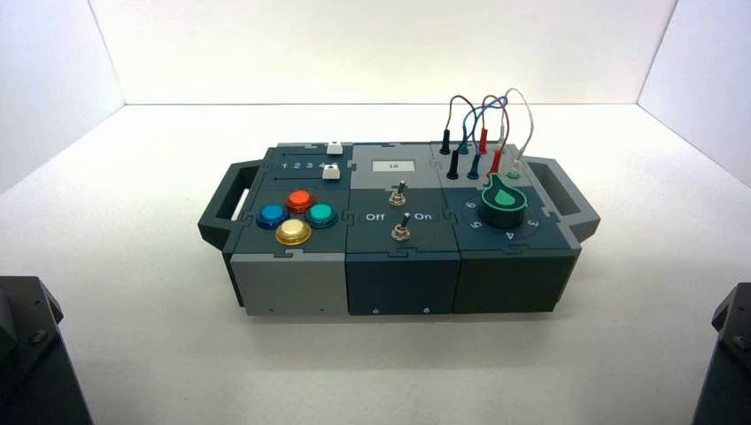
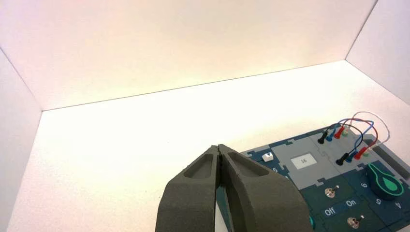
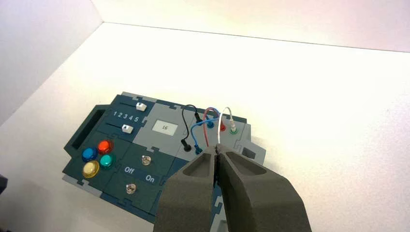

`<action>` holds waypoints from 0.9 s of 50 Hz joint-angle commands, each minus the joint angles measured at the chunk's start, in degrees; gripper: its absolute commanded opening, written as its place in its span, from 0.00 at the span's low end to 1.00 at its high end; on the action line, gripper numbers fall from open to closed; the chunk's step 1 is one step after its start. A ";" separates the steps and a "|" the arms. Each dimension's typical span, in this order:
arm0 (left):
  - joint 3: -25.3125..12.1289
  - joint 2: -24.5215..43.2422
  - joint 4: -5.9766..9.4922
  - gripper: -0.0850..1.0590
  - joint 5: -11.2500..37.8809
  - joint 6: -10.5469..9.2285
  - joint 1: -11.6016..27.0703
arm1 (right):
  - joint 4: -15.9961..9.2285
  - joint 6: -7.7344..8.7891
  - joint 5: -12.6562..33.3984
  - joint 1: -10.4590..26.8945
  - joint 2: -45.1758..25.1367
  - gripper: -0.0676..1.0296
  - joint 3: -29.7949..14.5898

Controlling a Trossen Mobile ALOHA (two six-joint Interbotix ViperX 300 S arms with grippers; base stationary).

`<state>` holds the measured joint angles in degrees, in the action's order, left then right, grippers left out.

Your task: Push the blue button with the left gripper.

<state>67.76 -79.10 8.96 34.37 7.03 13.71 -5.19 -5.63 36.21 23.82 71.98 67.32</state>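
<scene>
The blue button [image 1: 272,215] sits at the left end of the box's top, in a cluster with a red, a teal-green and a yellow button. It also shows in the right wrist view [image 3: 89,154]. In the left wrist view my own fingers hide it. My left gripper [image 2: 219,147] is shut and empty, held back from the box's left near side and well short of the button. My right gripper [image 3: 216,147] is shut and empty, hanging back above the box's right near side. In the high view only dark arm parts show, at the lower left corner [image 1: 27,354] and the lower right corner [image 1: 731,354].
The box [image 1: 292,283] has a handle at each end. On top are two white sliders [image 1: 333,160], a small display [image 1: 396,166], two toggle switches [image 1: 400,212], a green knob [image 1: 503,202] and plugged wires [image 1: 483,133]. White walls enclose the table.
</scene>
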 commanded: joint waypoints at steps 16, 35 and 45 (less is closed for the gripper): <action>-0.97 0.70 0.09 0.05 -0.53 0.18 -0.09 | -0.09 -0.26 -0.53 0.18 -2.37 0.04 -1.85; -0.88 0.79 0.09 0.05 -0.53 0.18 -0.09 | -0.09 -0.26 -0.53 0.09 -2.37 0.04 -1.85; -0.88 1.05 0.09 0.05 -0.53 0.18 -0.18 | -0.18 -0.26 -0.53 0.18 -2.29 0.04 -1.85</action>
<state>67.76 -79.10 8.88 34.37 7.12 13.71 -5.19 -5.71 36.21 23.91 70.40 67.32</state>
